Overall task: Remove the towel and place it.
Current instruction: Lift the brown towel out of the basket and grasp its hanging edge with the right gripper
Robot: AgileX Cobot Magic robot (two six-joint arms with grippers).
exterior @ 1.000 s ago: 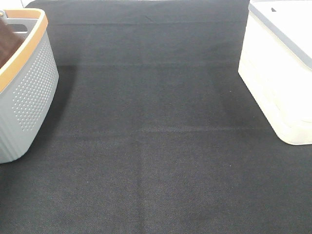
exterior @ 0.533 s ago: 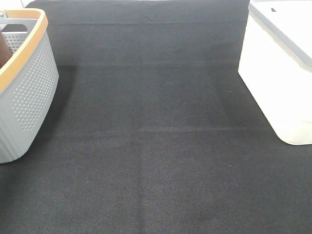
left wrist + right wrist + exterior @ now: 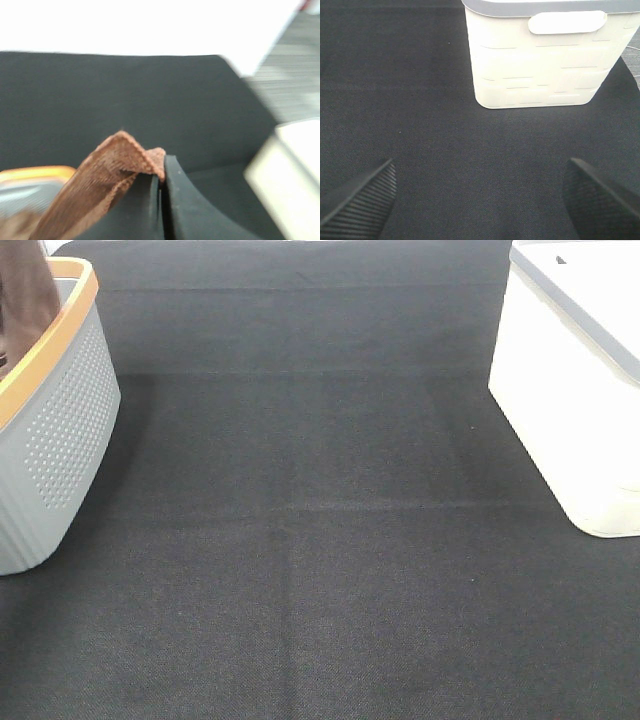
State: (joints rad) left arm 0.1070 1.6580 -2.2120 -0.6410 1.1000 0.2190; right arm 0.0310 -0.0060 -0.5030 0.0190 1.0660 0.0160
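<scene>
At the far-left corner of the black-clothed table, the rust-brown towel hangs as a strip above the orange rim of the grey perforated basket. Its top runs out of the high view, and its lower end looks to be inside or just at the rim.

In the left wrist view, the left gripper has its fingers pressed together on the towel's hemmed edge, which folds over the fingertips. The right gripper hovers over bare cloth near the right edge with its fingers spread wide and nothing between them. It faces the white basket, which stands at the far-right corner.

By my reading the removal is partly done: the towel is pinched and raised, but not yet clear of the grey basket. Carrying it off and placing it are both left. The frames do not show where it should go; the open middle of the table and the white basket are both candidates.

Counted: at least two towels, two baskets (one grey, one white), and two grippers.
</scene>
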